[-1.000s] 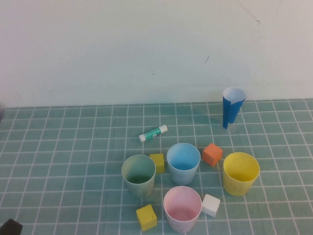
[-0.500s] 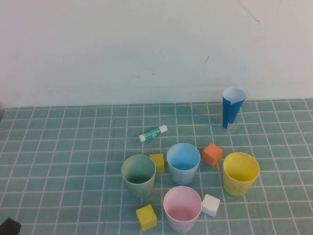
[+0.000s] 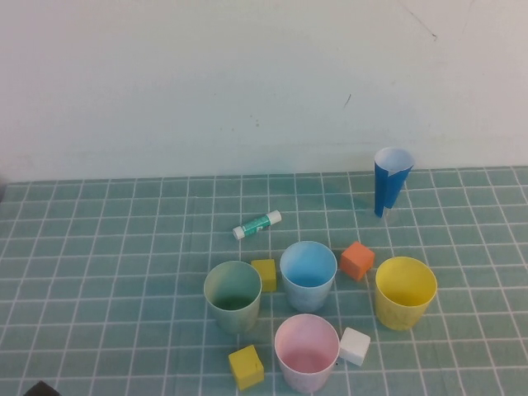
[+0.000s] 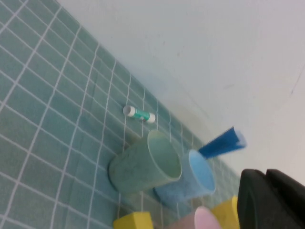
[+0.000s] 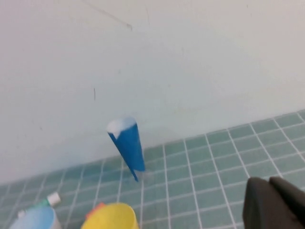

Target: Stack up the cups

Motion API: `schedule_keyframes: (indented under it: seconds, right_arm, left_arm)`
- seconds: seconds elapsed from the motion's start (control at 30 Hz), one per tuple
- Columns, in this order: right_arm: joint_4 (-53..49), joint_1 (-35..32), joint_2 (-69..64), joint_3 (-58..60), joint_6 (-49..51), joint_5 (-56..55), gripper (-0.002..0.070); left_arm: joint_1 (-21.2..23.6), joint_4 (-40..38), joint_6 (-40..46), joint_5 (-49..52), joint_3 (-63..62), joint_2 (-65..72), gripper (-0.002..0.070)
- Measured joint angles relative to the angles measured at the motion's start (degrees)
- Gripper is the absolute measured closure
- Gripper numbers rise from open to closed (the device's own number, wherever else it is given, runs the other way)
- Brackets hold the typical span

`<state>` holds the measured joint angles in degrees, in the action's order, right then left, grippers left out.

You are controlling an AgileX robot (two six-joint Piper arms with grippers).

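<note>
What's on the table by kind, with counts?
Cups: 4 — green, blue, yellow, pink
Cubes: 4 — yellow, yellow, orange, white
Paper cone: 1
Glue stick: 1
Total: 10

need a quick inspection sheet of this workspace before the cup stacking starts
surface: green gridded mat, flat
job's things: green cup, blue cup, yellow cup, pink cup, all upright, separate, none stacked
clutter: glue stick lying flat; blue paper cone near the wall; two yellow cubes, orange cube, white cube among the cups
grippers: left gripper shut, off the mat's near left; right gripper shut, near right; both empty
cables: nothing seen
surroundings: plain white wall
</note>
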<state>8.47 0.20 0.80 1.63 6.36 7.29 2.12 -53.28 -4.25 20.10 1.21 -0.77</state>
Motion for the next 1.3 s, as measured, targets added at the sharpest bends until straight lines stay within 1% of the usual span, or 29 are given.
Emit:
schedule_keyframes:
  seconds: [0.1, 0.2, 0.3, 0.47, 0.57, 0.67, 0.73, 0.83, 0.9, 1.0, 1.2, 1.3]
  right_arm:
    - [1.81, 0.00, 0.00, 0.00, 0.35, -3.87, 0.0679]
    - [2.47, 0.00, 0.00, 0.00, 0.35, -5.99, 0.0679]
    - [2.59, 0.00, 0.00, 0.00, 0.35, -6.72, 0.0679]
    - [3.26, 0.00, 0.00, 0.00, 2.26, -6.77, 0.0679]
    - [3.44, 0.00, 0.00, 0.00, 4.18, -6.77, 0.0679]
    - [3.44, 0.00, 0.00, 0.00, 4.68, -4.19, 0.0679]
    - [3.44, 0.00, 0.00, 0.00, 4.68, -1.03, 0.0679]
    - [3.85, 0.00, 0.00, 0.00, 4.68, 3.96, 0.0679]
    - [4.58, 0.00, 0.00, 0.00, 4.04, 5.04, 0.0679]
    - [5.66, 0.00, 0.00, 0.00, 2.28, 5.30, 0.0679]
    - [7.41, 0.00, 0.00, 0.00, 1.20, 6.02, 0.0679]
    - [8.72, 0.00, 0.00, 0.00, 0.70, 6.70, 0.0679]
  left_arm:
    - [0.00, 1.05, 3.88, 4.05, -1.87, 0.00, 0.0678]
    - [0.00, 6.39, 6.33, 8.54, -7.99, 3.11, 0.0678]
    - [0.00, 11.51, 7.52, 12.72, -13.81, 10.28, 0.0678]
    - [0.00, 17.60, 17.91, 20.61, -24.65, 25.41, 0.0678]
    - [0.00, 21.11, 22.96, 22.62, -31.75, 34.99, 0.0678]
    - [0.00, 26.18, 24.78, 22.98, -39.41, 43.69, 0.0678]
    - [0.00, 28.20, 25.02, 24.27, -43.92, 49.27, 0.0678]
    - [-0.15, 29.02, 25.39, 28.22, -50.98, 57.71, 0.0678]
    - [-1.03, 29.73, 25.51, 30.13, -55.47, 62.19, 0.0678]
    - [-4.68, 32.83, 24.82, 31.08, -60.24, 68.37, 0.0678]
    - [-15.34, 41.89, 20.17, 31.43, -65.17, 77.71, 0.0678]
    - [-19.80, 43.68, 19.49, 30.26, -66.04, 82.21, 0.0678]
